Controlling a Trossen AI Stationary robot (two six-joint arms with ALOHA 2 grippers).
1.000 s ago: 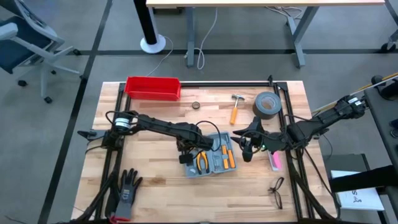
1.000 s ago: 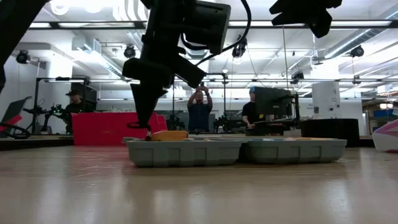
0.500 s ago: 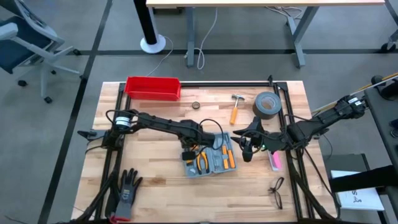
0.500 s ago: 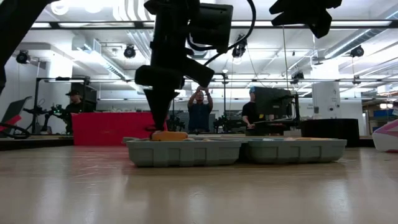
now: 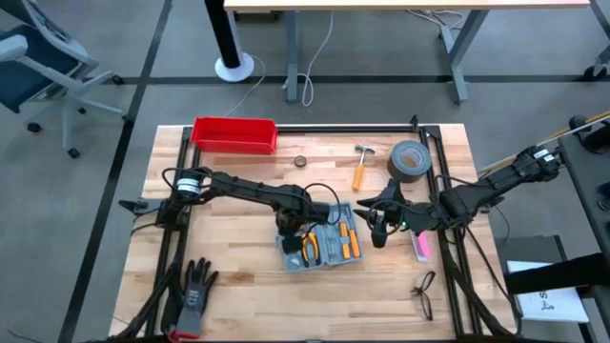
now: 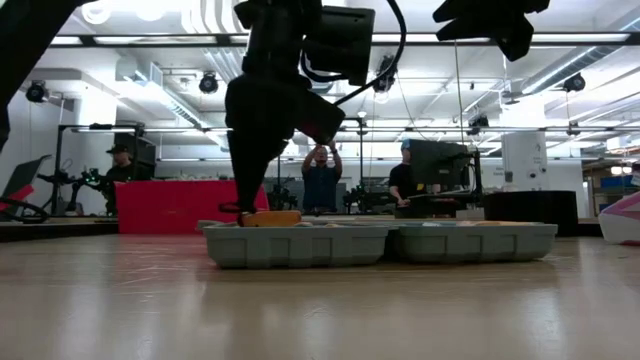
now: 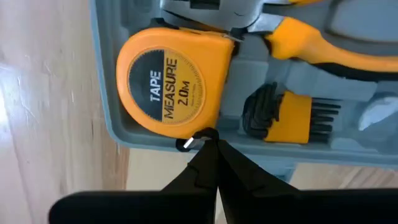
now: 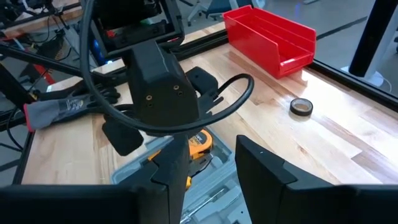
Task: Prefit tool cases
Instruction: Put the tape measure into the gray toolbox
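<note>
The open tool case [image 5: 322, 246] is lying long axis left-right, left gripper [image 5: 289, 229] pinched together above it, right gripper [image 5: 379, 227] fingers apart beside it.

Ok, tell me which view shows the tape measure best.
The left wrist view: the tape measure fills it, label readable, seated in the tool case. The right wrist view shows only an orange sliver behind the left arm; the low view an orange edge; the high view hides it under the arm.

Grey case [image 5: 324, 250] holds an orange-and-black tape measure [image 7: 169, 84]; red bin [image 5: 234, 134] beyond.
</note>
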